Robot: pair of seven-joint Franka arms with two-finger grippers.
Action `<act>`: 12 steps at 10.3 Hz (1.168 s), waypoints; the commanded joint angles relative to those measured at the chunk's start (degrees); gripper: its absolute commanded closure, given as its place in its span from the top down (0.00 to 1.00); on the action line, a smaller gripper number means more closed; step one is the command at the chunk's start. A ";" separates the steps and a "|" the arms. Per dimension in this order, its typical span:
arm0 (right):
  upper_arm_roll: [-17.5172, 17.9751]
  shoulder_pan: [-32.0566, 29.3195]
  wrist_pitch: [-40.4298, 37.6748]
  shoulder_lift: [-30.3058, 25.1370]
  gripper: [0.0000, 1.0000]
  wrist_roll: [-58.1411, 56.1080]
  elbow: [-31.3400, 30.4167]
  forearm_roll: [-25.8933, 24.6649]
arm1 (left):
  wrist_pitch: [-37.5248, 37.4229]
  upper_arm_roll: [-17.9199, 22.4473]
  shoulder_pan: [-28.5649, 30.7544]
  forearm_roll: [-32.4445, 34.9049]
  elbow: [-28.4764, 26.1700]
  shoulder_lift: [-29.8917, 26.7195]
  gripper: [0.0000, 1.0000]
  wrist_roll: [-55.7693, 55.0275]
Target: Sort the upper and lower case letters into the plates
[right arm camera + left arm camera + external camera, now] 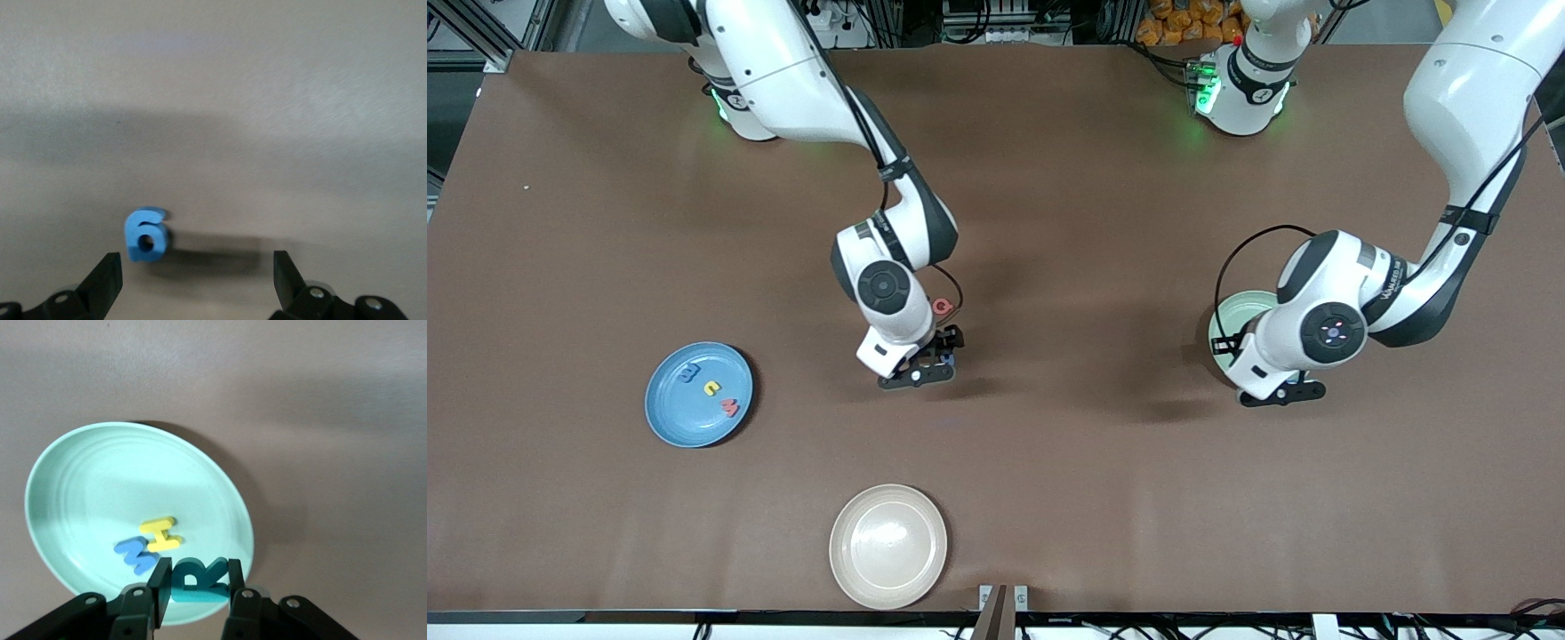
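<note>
Front view: blue plate (698, 394) at 8 o'clock on the tabletop (1049, 480) holds three letters (710, 388); mint plate (1232, 320) at 3 o'clock, under the left gripper (1282, 392).

Left wrist view: fingers (160, 583) pinch a teal R (195, 580) over the mint plate.

Right wrist view: right gripper (197, 270) hovers with fingers wide apart, empty, over a blue number 6 (145, 235).

Robotics lab, two white arms (818, 89) bolted to brown table (1049, 462), cabling
</note>
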 commanded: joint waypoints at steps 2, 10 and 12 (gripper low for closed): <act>-0.16 1.87 0.36 2.09 1.00 6.13 2.00 0.01 | 3.59 -1.00 3.46 1.90 -4.02 -0.02 0.00 1.55; -0.16 1.88 0.36 4.47 0.08 6.68 5.97 -0.08 | 3.77 -0.99 3.20 1.99 -3.67 0.16 1.00 1.20; -0.16 1.88 0.36 4.38 0.00 6.42 5.97 -0.25 | 3.33 -1.70 2.85 1.91 -3.67 -0.62 1.00 0.59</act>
